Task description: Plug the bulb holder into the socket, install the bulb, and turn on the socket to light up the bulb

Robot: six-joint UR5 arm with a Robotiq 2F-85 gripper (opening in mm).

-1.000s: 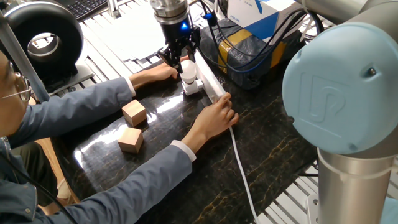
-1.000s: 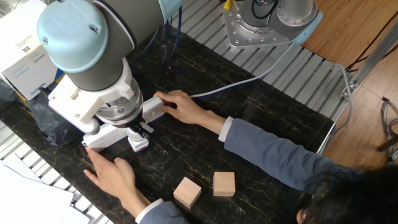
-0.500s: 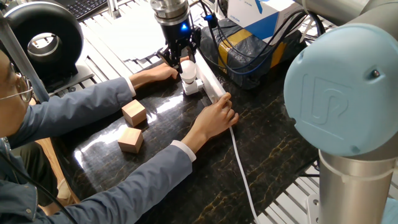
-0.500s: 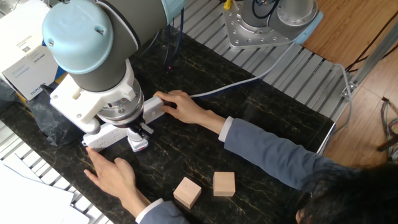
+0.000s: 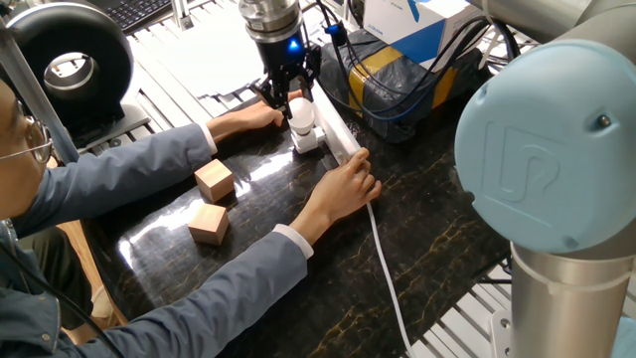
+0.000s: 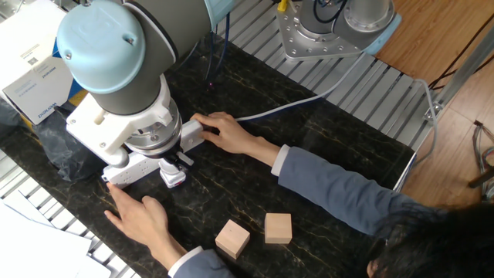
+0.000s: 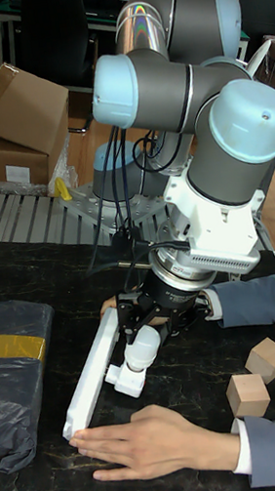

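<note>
The white socket (image 5: 340,136) lies on the dark table, and a person's hands hold it at both ends. The small white bulb holder (image 5: 307,140) is plugged into its side. The white bulb (image 5: 300,116) stands upright in the holder. My gripper (image 5: 289,99) comes straight down, its fingers closed on the bulb's top. In the tall fixed view the bulb (image 7: 142,344) sits under the gripper (image 7: 157,319), above the holder (image 7: 127,382) and beside the socket (image 7: 92,375). In the other fixed view the arm hides the bulb; the holder (image 6: 171,178) and socket (image 6: 130,169) show.
Two tan wooden cubes (image 5: 213,180) (image 5: 209,224) lie left of the person's forearm. A dark wrapped box with yellow tape (image 5: 397,80) stands behind the socket. The white cable (image 5: 388,273) runs toward the table's front. The person's hand (image 5: 346,184) rests on the socket's near end.
The arm's upper joints have shifted slightly sideways. The gripper, bulb, holder and the person's hands stay in the same places.
</note>
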